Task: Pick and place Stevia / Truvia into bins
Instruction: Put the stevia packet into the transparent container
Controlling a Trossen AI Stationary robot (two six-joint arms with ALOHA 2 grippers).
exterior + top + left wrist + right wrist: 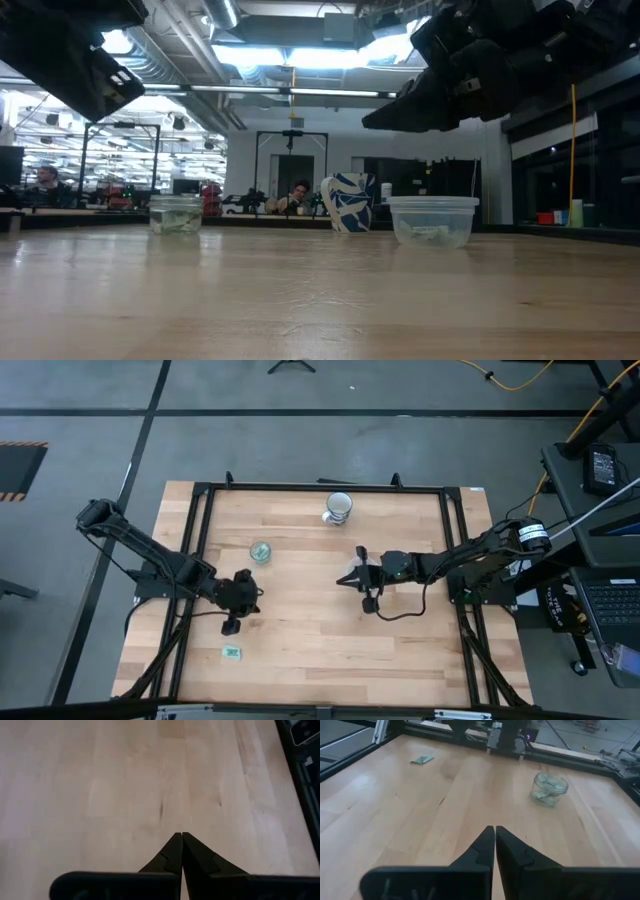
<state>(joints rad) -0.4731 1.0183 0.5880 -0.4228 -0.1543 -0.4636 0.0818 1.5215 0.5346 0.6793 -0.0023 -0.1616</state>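
Last packet (232, 652) lies lower left in the high view, just below the left gripper (231, 626); both grippers' jaws together, empty.

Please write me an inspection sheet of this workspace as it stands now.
Surface: wooden table, bare in the middle.
Job's things: one packet lies loose near the front left; small clear cup and wide clear cup both hold packets.
Clutter: patterned opaque cup at the back.
Grippers: left gripper shut, empty, over bare wood; right gripper all but shut, empty, near the wide cup.
Cables: a black cable hangs in a loop from the right arm; a yellow cable lies on the floor.
Surroundings: people sit at desks in the room behind.
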